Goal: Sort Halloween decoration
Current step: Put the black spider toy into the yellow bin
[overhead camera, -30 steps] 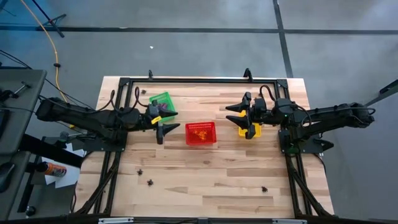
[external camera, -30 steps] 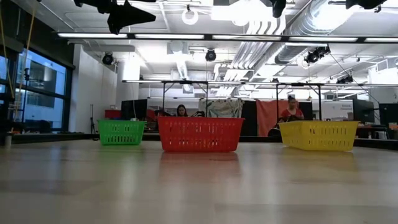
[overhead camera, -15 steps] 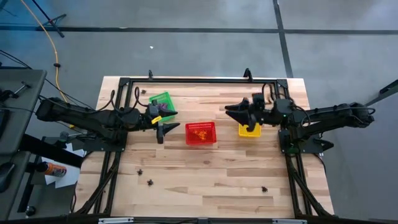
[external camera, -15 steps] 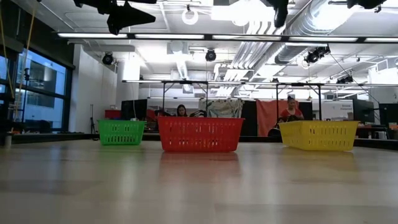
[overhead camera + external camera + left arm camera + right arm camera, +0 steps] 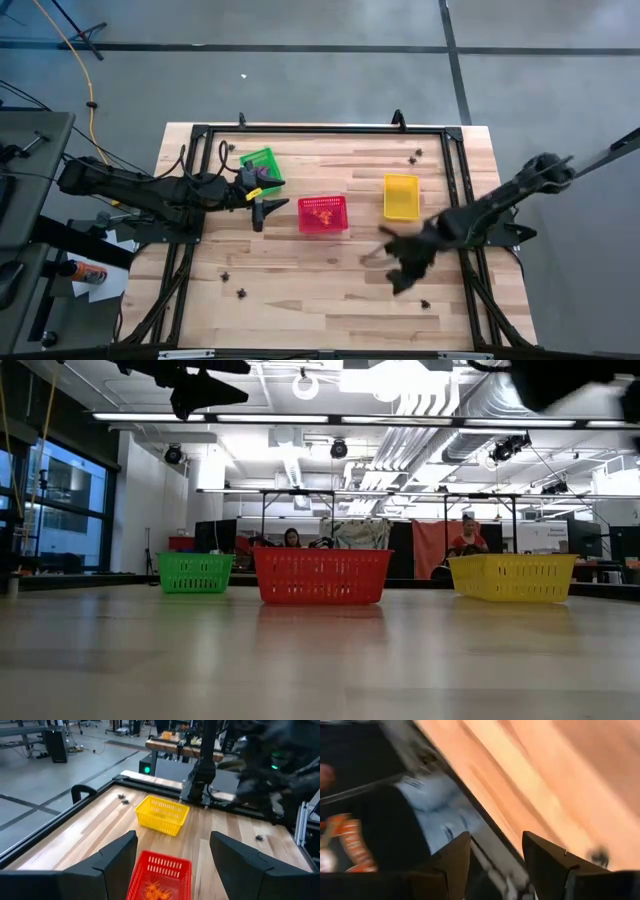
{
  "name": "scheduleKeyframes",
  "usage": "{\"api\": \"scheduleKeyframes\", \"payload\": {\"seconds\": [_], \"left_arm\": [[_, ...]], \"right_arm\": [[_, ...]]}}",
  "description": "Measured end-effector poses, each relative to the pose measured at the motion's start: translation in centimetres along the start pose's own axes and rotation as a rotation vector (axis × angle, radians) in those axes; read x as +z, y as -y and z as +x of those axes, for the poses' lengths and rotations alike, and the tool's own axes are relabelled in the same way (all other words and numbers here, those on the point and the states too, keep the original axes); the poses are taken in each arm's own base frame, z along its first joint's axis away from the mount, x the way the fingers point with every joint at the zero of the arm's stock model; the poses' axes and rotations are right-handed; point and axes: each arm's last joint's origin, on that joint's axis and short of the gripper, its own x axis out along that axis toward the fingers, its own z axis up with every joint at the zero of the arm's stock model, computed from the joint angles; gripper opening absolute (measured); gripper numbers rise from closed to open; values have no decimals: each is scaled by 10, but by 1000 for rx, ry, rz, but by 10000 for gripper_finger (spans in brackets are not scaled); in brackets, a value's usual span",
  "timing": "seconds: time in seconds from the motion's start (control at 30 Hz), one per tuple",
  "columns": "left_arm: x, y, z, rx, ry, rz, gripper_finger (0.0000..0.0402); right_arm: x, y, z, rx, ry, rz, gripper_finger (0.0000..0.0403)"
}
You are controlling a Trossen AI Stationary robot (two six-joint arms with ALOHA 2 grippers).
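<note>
High view: the right hand [image 5: 400, 268] hangs blurred over the near right of the desk [image 5: 330, 300], fingers spread with nothing between them. A black trinket [image 5: 425, 303] lies just nearer than it; two more black trinkets [image 5: 240, 293] lie close together at the near left. Orange trinkets [image 5: 322, 212] sit in the red basket [image 5: 322, 228]. The left hand [image 5: 262, 200] waits spread and empty between the green basket [image 5: 262, 160] and the red one. The trinkets are too small to show which way they point.
</note>
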Motion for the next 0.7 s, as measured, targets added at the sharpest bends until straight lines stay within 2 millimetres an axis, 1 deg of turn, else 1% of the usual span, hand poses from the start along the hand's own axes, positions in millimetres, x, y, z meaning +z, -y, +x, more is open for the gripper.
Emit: {"api": "scheduleKeyframes", "payload": {"seconds": [0.13,0.2,0.27,0.37,0.57,0.7], "left_arm": [[-3,-1,0,6,-28,11,239],[-4,-1,0,8,-37,15,239],[-5,-1,0,10,-46,11,239],[-6,-1,0,13,-58,14,239],[-7,-1,0,8,-69,18,239],[-7,-1,0,9,-75,19,239]], "right_arm": [[-24,13,45,-182,-111,177,176],[-33,19,60,-257,-150,245,176],[-37,25,72,-316,-172,293,176],[-37,32,82,-385,-162,361,176],[-32,48,92,-531,-40,539,176],[-30,52,99,-557,-10,609,176]]}}
